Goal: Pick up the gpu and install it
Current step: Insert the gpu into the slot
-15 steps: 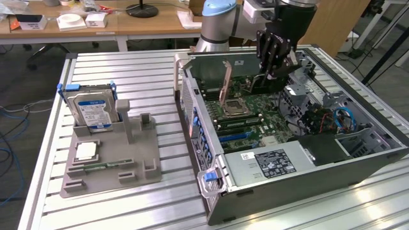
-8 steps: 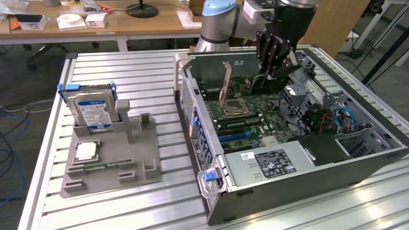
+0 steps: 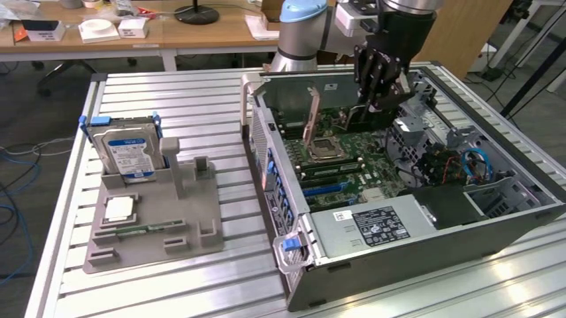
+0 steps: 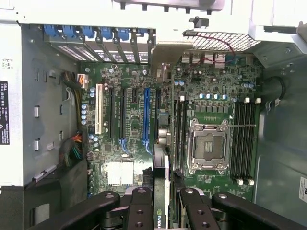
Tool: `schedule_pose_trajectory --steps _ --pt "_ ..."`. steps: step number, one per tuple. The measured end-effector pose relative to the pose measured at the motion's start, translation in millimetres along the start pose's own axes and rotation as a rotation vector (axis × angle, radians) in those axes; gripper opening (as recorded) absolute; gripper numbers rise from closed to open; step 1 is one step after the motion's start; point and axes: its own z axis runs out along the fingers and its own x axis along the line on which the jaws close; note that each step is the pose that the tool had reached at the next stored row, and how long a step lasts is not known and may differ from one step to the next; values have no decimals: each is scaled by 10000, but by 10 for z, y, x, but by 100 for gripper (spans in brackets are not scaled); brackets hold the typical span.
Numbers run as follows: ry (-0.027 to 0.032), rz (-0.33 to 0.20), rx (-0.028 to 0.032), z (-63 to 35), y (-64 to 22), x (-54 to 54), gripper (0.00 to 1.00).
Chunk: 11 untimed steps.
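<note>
My gripper (image 3: pixel 376 99) hangs inside the open computer case (image 3: pixel 265 152), at its far end above the motherboard (image 3: pixel 354 165). It is shut on the gpu (image 4: pixel 162 187), a thin dark card held edge-on between the black fingers (image 4: pixel 139 211), with a green logo near the grip. In the wrist view the card's edge hangs over the board between the long blue slot (image 4: pixel 146 115) and the empty CPU socket (image 4: pixel 208 146). In the exterior view the gpu (image 3: pixel 358 118) shows as a dark slab below the fingers, a little above the board.
On the exterior view's left, a grey fixture (image 3: pixel 190 218) holds an upright hard drive (image 3: pixel 128 152), a square chip (image 3: pixel 119 209) and a green memory stick (image 3: pixel 142 228). The power supply (image 3: pixel 372 225) fills the case's near end. Blue slot latches (image 4: pixel 86 32) line the case's rear wall.
</note>
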Motion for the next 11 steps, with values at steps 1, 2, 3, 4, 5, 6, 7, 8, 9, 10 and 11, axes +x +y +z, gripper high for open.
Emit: schedule_pose_trajectory --steps 1,2,3,4,5,6,7,8,9,10,11 --pt "0 0 0 5 0 0 26" --pt "0 0 0 10 0 0 26" --pt "1 0 0 12 0 0 26" --pt "1 0 0 15 0 0 26" --pt "-1 0 1 20 0 1 26" --pt "0 0 0 23 0 1 26" --pt "0 0 0 26 0 1 26" --pt "1 0 0 27 1 1 26" --pt "2 0 0 29 1 1 26" --pt "-1 0 1 33 0 1 26" --pt "-1 1 1 36 1 1 26"
